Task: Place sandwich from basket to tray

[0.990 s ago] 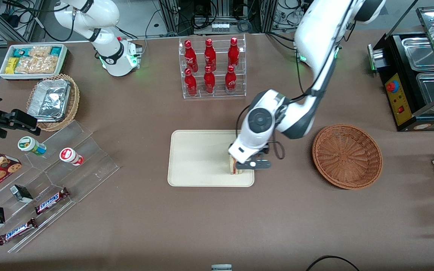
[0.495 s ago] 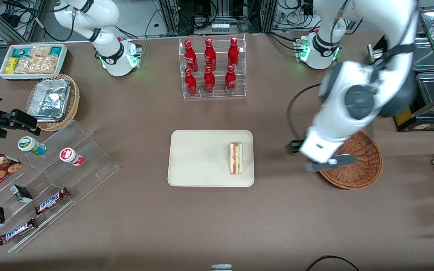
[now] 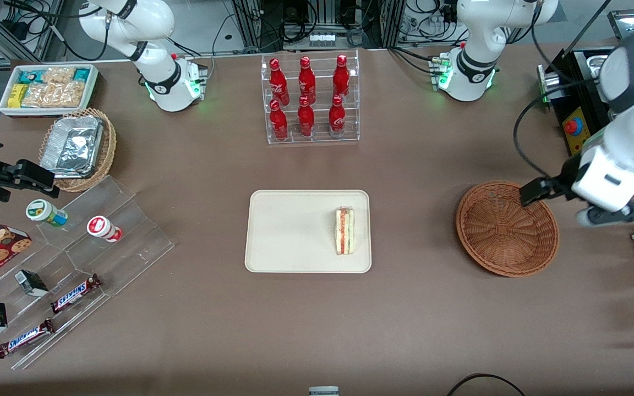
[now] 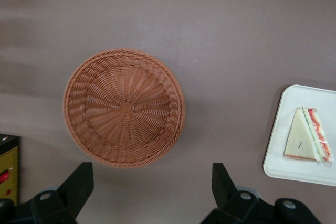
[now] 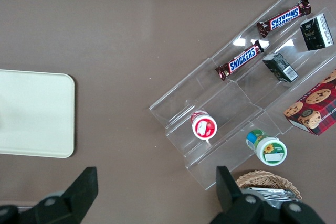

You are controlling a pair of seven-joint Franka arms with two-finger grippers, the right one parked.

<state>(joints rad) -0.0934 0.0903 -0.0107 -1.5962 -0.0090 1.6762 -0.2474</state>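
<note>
Lying on tray, triangular white sandwich showing red-green filling, gripper jaws spread wide, empty

Wicker basket sits empty on the brown desk; the sandwich lies on the tray; the gripper hovers above, fingers spread.

Sandwich on tray; hand above basket

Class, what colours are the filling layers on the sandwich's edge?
Red and green, on the sandwich lying on the tray; clearest in the left wrist view.
</note>
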